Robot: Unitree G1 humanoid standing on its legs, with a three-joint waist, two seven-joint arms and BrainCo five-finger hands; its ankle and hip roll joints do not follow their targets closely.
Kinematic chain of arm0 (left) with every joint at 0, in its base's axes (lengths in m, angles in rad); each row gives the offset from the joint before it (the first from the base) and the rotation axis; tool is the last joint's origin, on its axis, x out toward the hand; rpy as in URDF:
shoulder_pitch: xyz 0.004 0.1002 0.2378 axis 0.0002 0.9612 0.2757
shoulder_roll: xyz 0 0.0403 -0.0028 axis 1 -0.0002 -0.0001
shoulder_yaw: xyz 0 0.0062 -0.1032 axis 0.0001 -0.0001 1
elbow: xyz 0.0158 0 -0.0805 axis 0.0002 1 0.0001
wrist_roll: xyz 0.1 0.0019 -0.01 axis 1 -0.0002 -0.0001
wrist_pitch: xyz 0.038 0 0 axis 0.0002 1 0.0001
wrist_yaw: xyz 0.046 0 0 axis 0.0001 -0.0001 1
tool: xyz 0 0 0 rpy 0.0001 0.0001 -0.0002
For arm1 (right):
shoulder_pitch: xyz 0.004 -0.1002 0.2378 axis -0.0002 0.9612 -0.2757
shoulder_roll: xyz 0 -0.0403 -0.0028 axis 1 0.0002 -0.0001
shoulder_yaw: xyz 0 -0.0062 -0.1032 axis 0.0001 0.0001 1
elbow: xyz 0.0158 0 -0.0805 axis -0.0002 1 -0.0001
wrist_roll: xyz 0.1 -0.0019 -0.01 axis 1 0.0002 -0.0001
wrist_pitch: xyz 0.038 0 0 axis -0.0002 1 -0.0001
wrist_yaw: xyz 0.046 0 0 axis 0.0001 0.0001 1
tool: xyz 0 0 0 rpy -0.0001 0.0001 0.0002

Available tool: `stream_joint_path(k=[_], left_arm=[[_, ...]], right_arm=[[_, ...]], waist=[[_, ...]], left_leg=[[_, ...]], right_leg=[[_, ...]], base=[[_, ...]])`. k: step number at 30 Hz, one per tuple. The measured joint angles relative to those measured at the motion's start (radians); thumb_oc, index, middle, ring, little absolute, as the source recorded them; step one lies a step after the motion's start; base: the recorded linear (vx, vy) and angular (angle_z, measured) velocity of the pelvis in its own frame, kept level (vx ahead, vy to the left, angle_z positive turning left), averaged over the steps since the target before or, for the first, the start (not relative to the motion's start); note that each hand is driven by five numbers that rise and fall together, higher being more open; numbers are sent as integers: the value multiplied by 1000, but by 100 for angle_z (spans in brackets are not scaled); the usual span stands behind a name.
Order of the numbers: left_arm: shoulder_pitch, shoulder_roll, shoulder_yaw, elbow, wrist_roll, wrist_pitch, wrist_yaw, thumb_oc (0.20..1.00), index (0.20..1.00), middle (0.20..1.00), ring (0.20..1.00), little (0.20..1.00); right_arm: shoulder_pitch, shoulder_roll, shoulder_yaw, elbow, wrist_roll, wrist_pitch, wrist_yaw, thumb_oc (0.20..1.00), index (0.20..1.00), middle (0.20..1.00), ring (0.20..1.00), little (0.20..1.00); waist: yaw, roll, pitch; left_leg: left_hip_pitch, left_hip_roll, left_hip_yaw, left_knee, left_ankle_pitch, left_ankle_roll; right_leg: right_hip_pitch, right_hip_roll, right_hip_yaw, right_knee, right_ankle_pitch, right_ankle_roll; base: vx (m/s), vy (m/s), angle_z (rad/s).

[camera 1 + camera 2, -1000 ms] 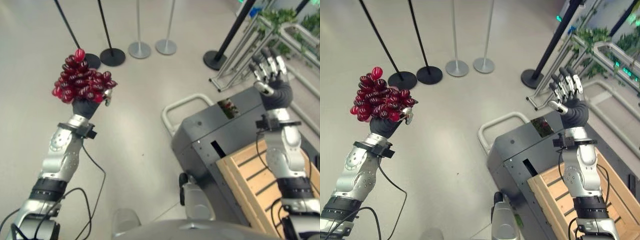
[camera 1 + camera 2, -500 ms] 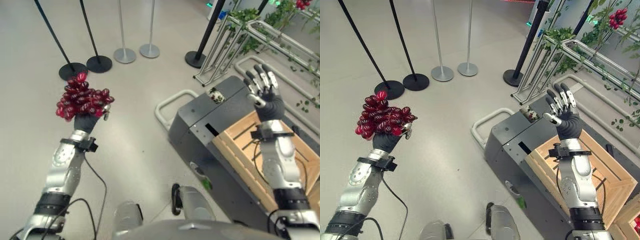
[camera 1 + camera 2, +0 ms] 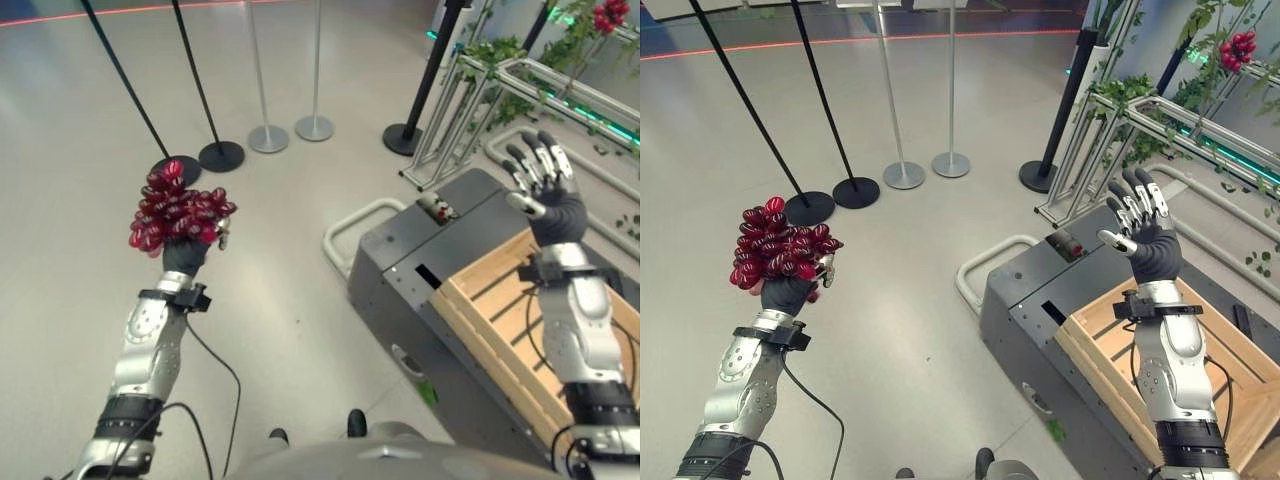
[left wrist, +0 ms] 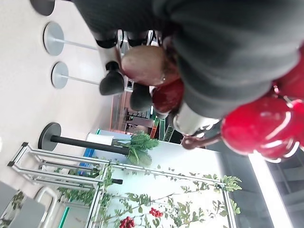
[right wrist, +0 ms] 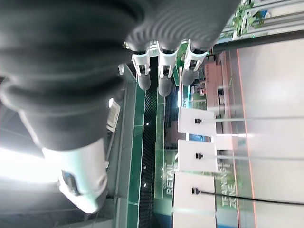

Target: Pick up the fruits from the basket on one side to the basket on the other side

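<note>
While the left hand [image 3: 788, 292] is raised above the bare floor [image 3: 910, 290] on the robot's left, its fingers are curled round a bunch of dark red grapes [image 3: 778, 255], which it holds up in the air, well apart from any crate. Black and silver stanchion posts [image 3: 902, 172] stand beyond it. Further right, a grey cart [image 3: 1040, 300] carries a wooden crate [image 3: 1110, 340]. At far right, the right hand [image 3: 1143, 228] is lifted over the crate's far corner with its fingers spread straight, holding nothing.
</note>
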Motion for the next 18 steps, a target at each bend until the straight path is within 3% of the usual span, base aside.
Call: stream_joint_path(k=[5, 7, 10, 12, 13, 16, 17, 18], left_arm=[[15, -3, 0, 0, 0, 0, 5, 200, 200, 200, 200, 200], [28, -4, 1, 0, 0, -1, 8, 200, 200, 200, 200, 200], [37, -14, -1, 0, 0, 0, 8, 200, 200, 200, 200, 200], [45, -15, -1, 0, 0, 0, 9, 200, 200, 200, 200, 200], [54, -12, -1, -1, 0, -1, 8, 200, 200, 200, 200, 200], [56, -12, 0, -3, -1, -2, 10, 200, 200, 200, 200, 200], [59, -13, 1, -3, -1, -2, 11, 200, 200, 200, 200, 200], [59, -11, 1, -3, -1, -1, 12, 200, 200, 200, 200, 200]], right_arm=[[0, -2, 2, 0, 0, 4, 17, 1000, 1000, 1000, 1000, 1000], [-1, -3, 5, 0, 0, 5, 26, 1000, 1000, 1000, 1000, 1000], [-1, -19, 4, 0, 1, 6, 32, 1000, 1000, 1000, 1000, 1000], [-2, -25, 4, 1, 1, 7, 34, 1000, 1000, 1000, 1000, 1000], [-5, -27, 3, -1, 2, 6, 34, 1000, 1000, 1000, 1000, 1000], [-6, -44, 3, 2, 2, 7, 35, 1000, 1000, 1000, 1000, 1000], [-7, -45, 3, 5, 2, 11, 35, 1000, 1000, 1000, 1000, 1000], [-4, -52, 3, 6, 2, 12, 32, 1000, 1000, 1000, 1000, 1000]], waist=[[3, 3, -4], [25, 6, -3], [24, 10, -3], [31, 21, 8], [57, 35, 19], [78, 71, 59], [88, 81, 67], [79, 91, 91]], left_leg=[[-7, -4, -51, -3, 14, -6], [-28, -8, -78, -9, 30, -10], [-67, -17, -160, 5, 53, -21], [-93, -21, -197, -3, 81, -27], [-119, -23, -214, -1, 102, -31], [-171, -18, -244, -13, 127, -48], [-187, -15, -243, -13, 128, -48], [-234, 5, -185, 6, 112, -56]], right_leg=[[21, 0, -23, -4, -10, -1], [18, 3, -30, 1, -18, -3], [17, 1, -87, -4, -25, -9], [15, 0, -112, 0, -31, -15], [3, 2, -147, 7, -36, -18], [-47, -4, -194, 52, -57, -33], [-62, 1, -200, 76, -62, -36], [-88, -19, -250, 117, -79, -49]], base=[[-18, -86, 36], [-63, -144, 39], [-126, -83, 91], [-180, -37, 98], [-175, -15, 75], [-145, 24, 73], [-145, 58, 87], [-116, 45, 88]])
